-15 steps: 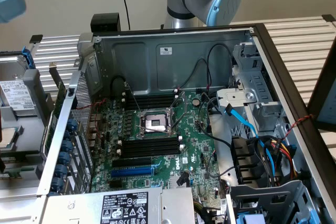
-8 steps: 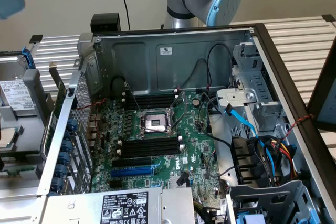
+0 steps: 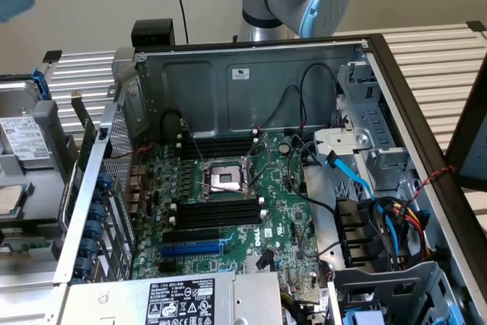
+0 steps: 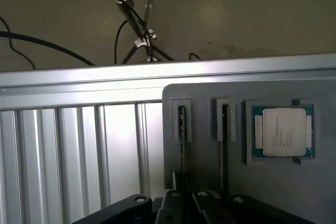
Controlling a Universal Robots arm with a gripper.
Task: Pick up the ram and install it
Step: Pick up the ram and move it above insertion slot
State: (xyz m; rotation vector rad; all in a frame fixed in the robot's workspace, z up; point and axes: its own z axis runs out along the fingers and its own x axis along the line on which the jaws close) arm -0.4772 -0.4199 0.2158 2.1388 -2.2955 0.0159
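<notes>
Ram (image 4: 181, 129), thin flat stick, edge-on

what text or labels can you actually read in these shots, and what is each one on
No text is clear enough to quote.
White sticker on the case back wall: too small.
Power supply label: print and marks, too small.
Drive label at the exterior view's left: blurred.
Processor lid in the grey tray: faint print, unreadable.
Motherboard white print: too small.
</notes>
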